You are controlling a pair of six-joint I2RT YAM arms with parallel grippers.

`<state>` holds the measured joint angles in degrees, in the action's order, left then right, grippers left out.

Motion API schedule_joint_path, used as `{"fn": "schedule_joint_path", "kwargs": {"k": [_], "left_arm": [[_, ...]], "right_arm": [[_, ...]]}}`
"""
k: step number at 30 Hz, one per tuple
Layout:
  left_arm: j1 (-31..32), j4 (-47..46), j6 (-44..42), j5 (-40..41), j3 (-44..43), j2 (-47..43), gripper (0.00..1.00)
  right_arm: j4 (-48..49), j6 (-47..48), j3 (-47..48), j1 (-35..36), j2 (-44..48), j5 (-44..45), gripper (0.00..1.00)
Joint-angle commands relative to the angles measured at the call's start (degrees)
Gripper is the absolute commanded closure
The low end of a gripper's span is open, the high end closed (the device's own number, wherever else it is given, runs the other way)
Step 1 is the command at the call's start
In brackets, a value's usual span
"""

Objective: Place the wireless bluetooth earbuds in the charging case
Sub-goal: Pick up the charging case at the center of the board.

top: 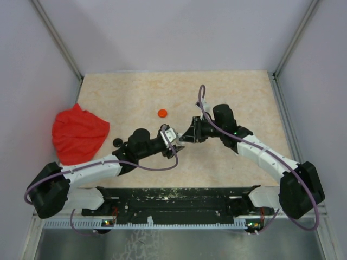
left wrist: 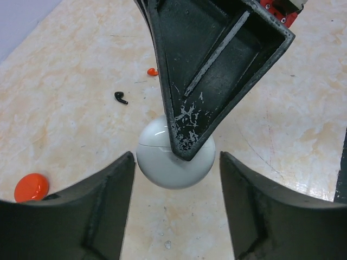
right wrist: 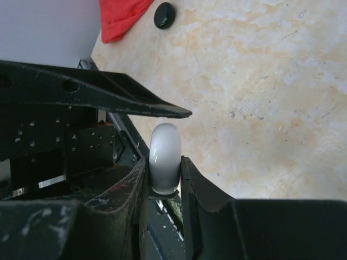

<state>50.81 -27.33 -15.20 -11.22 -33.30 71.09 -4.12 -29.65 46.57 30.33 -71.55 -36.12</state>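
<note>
White charging case (left wrist: 162, 168), partly hidden behind the right fingers (left wrist: 217, 70) pinching it, left fingers (left wrist: 81, 216) spread alongside

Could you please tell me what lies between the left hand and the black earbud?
The white case, pinched by the right hand, then bare table; the left wrist view shows it.

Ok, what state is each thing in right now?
Round white plastic charging case: lid closed, clamped by right gripper.
Right gripper: shut on the case.
Left gripper: open, straddling the case, clear of it.
Tiny black comma-shaped earbud: loose on the table.
Tiny orange earbud: loose on the table.
Red cloth: crumpled.
</note>
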Motion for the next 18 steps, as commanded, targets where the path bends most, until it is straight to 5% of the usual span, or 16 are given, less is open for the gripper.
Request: {"fn": "schedule_joint_path", "kwargs": {"k": [1,9,18], "left_arm": [[0.41,1.08,0.7,-1.6,-2.15,-1.22,0.25],[-0.69,0.34,7.76,-1.83,1.91,-6.87,0.11],[-15.09,-16.1,26.62,-24.29,12.13,-12.94,0.17]], "right_arm": [[0.87,3.03,3.82,0.83,0.73,-2.45,0.91],[-2.75,9.38,5.55,0.74,2.5,-2.36,0.96],[1.37,16.19,2.7,0.74,7.29,-5.21,0.96]]}}
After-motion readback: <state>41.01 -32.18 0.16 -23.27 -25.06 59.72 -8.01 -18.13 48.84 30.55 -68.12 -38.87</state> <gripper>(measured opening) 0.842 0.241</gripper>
